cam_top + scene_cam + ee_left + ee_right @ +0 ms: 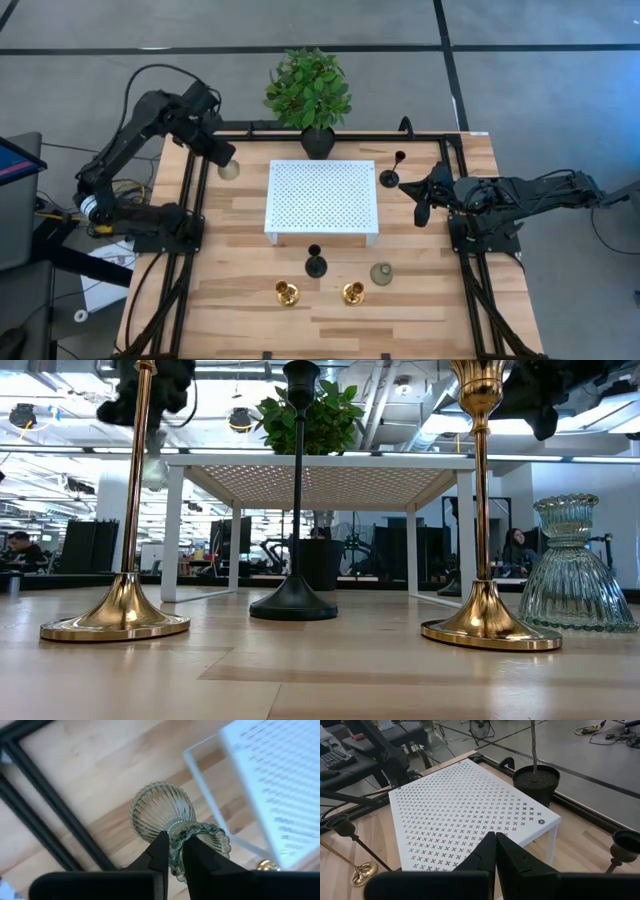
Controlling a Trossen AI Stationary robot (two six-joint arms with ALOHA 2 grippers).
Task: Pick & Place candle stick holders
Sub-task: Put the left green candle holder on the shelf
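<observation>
Gripping a grey-green holder (162, 812) by its rim, our left gripper (226, 163) hangs just off the white platform (322, 196) at its left rear corner. Our right gripper (421, 212), fingers pressed together on nothing, waits beside the platform's right edge, near a black holder (391, 177). We've got four more holders lined up out front.

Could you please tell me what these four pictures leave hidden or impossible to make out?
- Low view: tops of both gold holders cut off by the upper edge.
- Low view: second black holder's base hidden behind the platform leg.
- Left wrist view: the fingers cover part of the grey-green holder's rim.
- Right wrist view: plant foliage cut off.
</observation>
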